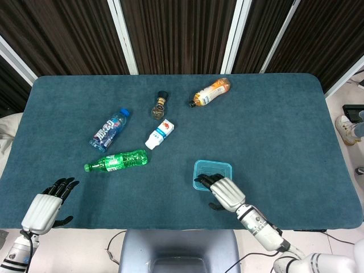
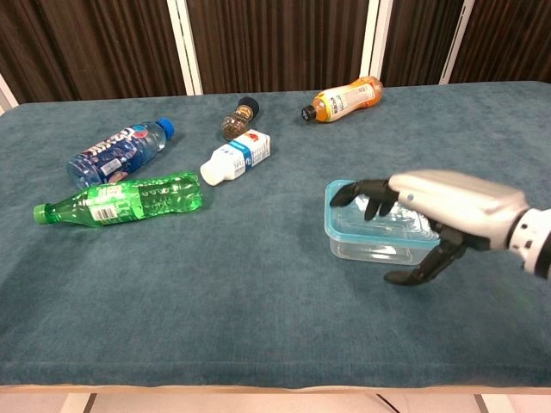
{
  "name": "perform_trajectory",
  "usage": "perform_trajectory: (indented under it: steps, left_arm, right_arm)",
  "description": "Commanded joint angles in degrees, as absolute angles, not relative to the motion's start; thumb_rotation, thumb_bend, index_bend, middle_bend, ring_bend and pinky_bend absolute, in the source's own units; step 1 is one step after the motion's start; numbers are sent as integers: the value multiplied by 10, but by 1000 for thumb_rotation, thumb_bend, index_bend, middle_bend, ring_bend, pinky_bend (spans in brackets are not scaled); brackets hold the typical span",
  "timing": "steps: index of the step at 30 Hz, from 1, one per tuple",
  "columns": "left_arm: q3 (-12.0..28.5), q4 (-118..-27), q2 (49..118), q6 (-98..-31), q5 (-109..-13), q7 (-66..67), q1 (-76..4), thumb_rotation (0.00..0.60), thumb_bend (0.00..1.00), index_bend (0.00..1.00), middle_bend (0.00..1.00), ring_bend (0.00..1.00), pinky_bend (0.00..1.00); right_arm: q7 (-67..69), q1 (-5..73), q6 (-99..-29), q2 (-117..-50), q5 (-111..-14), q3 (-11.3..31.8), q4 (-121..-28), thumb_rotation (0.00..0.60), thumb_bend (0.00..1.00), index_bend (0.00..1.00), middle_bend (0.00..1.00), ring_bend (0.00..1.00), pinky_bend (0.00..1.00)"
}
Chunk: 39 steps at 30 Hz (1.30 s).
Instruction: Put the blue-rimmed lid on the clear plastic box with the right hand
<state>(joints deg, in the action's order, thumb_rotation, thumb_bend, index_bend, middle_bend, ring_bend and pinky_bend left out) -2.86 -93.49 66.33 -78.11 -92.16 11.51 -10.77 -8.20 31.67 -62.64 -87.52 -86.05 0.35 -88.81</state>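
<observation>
The clear plastic box [image 2: 372, 250] stands near the table's front edge, right of centre, and the blue-rimmed lid [image 2: 332, 217] lies flat on top of it. My right hand [image 2: 448, 203] reaches over the lid from the right. Its dark fingertips [image 2: 368, 196] are spread above the lid's left part, and the thumb hangs apart at the box's near side. From the head view, the right hand [image 1: 226, 192] covers the near half of the lid [image 1: 213, 164]. My left hand [image 1: 46, 205] rests open at the table's front left corner, holding nothing.
A green bottle [image 1: 116, 161], a blue-capped bottle [image 1: 108, 129], a small white bottle [image 1: 160, 134], a dark-capped jar [image 1: 160, 104] and an orange bottle [image 1: 211, 92] lie on the teal table [image 1: 284, 131], left of and behind the box.
</observation>
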Motion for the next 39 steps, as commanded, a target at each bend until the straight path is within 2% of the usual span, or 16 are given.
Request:
perform_trajectory:
  steps: [1,6,10,15,21,28,39]
  left_arm:
    - [-29,-935,664,-781,-922,116,-108,600,433,161,122,129,406]
    - [-29,-935,664,-781,-922,118,-108,600,433,161,122,129,406]
    - [-29,-935,664,-787,-926,117,-106,600,433,161,122,129,406]
    - [-29,-933,665,-794,-930,115,-104,600,432,161,122,129,406]
    - [-28,-932,666,-794,-930,117,-103,600,432,161,122,129,406]
    - [-27,-930,670,-800,-933,123,-102,600,432,161,122,129,406]
    - [-27,-927,673,-804,-937,124,-100,600,432,161,121,129,406]
  right_arm:
    - [-98,301,-660,-851,-881,3,-909,600,360,296,280,314,358]
    - [-139,276,-712,-814,-907,-3,-926,600,352,289,275,269,301]
    - [-187,236,-765,-783,-919,-17,-925,600,349,265,231,205,242]
    - [-194,187,-804,-746,-898,-31,-912,600,339,138,139,116,188]
    - [-137,142,-850,-729,-888,-31,-868,600,336,39,79,69,163]
    - [-125,109,-862,-743,-851,-16,-839,600,336,6,48,42,149]
    - [-104,103,-858,-743,-878,-15,-827,600,336,6,45,40,148]
